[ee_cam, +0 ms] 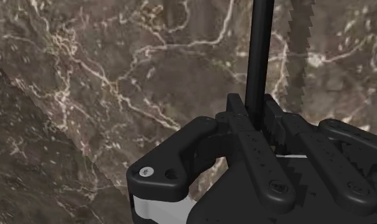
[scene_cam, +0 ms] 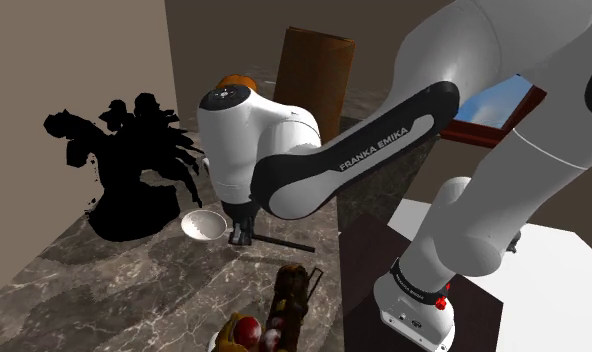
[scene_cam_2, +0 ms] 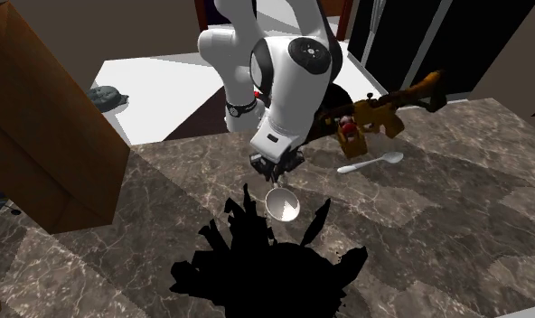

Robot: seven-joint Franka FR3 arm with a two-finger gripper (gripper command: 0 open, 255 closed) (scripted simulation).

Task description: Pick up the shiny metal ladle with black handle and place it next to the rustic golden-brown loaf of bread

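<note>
The ladle lies on the dark marble counter, its pale shiny bowl just beside a black plant silhouette. Its thin black handle runs from the bowl toward the stand. My gripper points straight down and is shut on the handle close to the bowl. In the wrist view the handle runs out from between the two fingers. An orange-brown rounded thing peeks over the arm's joint; I cannot tell whether it is the loaf.
The black plant silhouette stands by the bowl. A tall brown box is at the back. A golden-brown long object with a red piece and a white spoon lie nearby. A serrated grey strip runs beside the handle.
</note>
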